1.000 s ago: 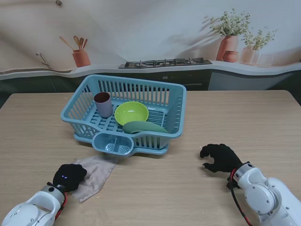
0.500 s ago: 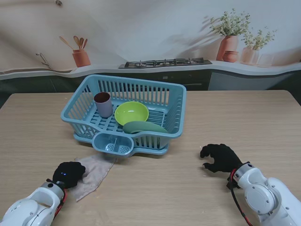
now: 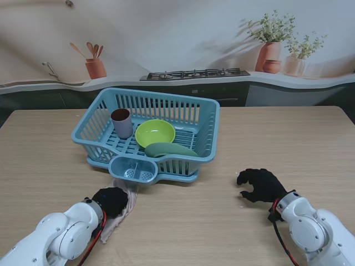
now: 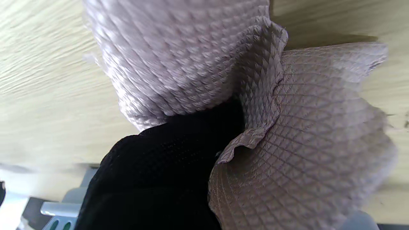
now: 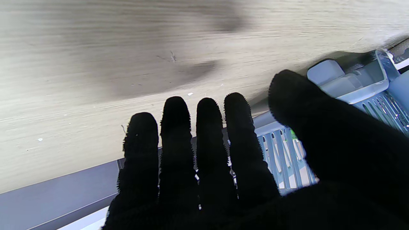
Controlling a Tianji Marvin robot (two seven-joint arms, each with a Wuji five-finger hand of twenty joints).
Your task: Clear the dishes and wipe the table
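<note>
Left hand (image 3: 111,200), stand view: black-gloved, palm down on the pale mauve cloth (image 3: 123,208), fingers bunched into the fabric and closed on it. Cloth gathered into a narrow strip; long axis runs from near me, slightly rightward, up toward the basket, its far end just beside the small cutlery pocket (image 3: 133,169) at the basket's front. Cloth lies bunched on the wooden table (image 3: 183,227), left of centre.

Right hand (image 3: 259,185), same view: resting on the table well right of the basket, fingers spread and slightly curled, nothing in it.

Blue dish basket (image 3: 208,138) sits mid-table, long axis roughly left to right, slightly skewed. Inside: a brownish-mauve cup (image 3: 121,122) upright at the left, a lime bowl (image 3: 155,133) mouth-up in the middle, a green plate (image 3: 169,149) leaning at the front wall, tilted.

Left wrist view: glove (image 4: 159,185) partly buried under waffle-textured cloth (image 4: 303,134), which folds up in two lobes around the fingers; a ruffled edge stands between them. Table grain visible on both sides. Grip itself hidden by fabric.

Right wrist view: four fingers (image 5: 174,140) straight and side by side, thumb (image 5: 300,105) held apart, all clear of any object. Bare table beyond the fingertips; slatted wall of the basket (image 5: 287,153) shows behind the thumb.
</note>
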